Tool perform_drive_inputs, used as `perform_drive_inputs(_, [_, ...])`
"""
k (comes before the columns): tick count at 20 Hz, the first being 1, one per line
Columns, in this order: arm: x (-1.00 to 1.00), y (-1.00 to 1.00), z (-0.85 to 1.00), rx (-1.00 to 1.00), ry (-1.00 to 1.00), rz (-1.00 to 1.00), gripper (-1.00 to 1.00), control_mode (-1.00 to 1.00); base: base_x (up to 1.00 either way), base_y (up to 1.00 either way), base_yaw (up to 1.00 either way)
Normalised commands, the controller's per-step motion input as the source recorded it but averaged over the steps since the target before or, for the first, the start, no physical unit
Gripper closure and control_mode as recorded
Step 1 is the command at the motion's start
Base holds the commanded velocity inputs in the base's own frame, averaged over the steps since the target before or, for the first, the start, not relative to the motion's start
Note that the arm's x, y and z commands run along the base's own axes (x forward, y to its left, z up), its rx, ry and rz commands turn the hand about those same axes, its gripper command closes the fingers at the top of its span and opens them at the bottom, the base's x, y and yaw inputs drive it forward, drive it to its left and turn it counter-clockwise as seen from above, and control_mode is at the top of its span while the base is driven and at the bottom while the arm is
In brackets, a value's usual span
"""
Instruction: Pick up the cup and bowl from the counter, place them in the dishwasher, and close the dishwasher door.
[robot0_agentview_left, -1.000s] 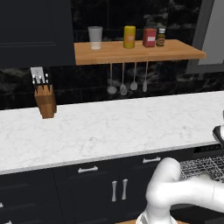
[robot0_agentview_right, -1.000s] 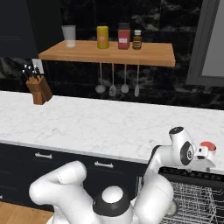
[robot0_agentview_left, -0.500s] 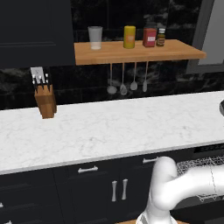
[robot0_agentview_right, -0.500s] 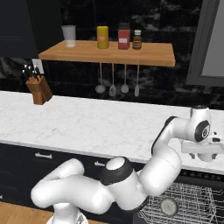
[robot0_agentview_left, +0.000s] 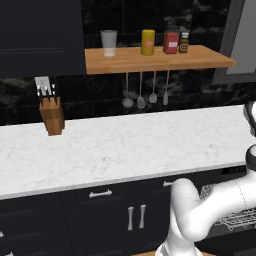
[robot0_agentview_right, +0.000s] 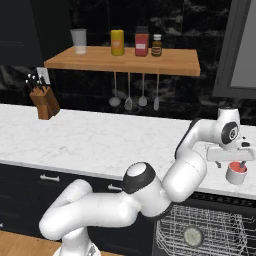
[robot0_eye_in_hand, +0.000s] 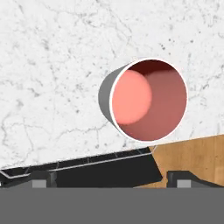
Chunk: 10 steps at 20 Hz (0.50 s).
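Hovering over the cup (robot0_eye_in_hand: 146, 99), which stands upright near the counter's (robot0_agentview_right: 100, 140) near right edge above the dishwasher (robot0_agentview_right: 205, 232) rack, the gripper (robot0_agentview_right: 231, 159) has jaws spread wide and empty. Best to centre the cup between the fingers, descend straight, then close gently.

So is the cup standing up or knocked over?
Standing up. The cup sits on the counter, its round red mouth facing the hand camera.
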Motion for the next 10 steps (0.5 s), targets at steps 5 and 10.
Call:
perform_drive_inputs(5, [0.25,-0.02,-0.07,-0.16,0.00,0.00,-1.00,-1.00,0.00,0.00,0.00])
perform_drive_inputs(10, [0.41,-0.36,-0.19,0.02,0.00,0.01,-1.00,-1.00,0.00,0.00,0.00])
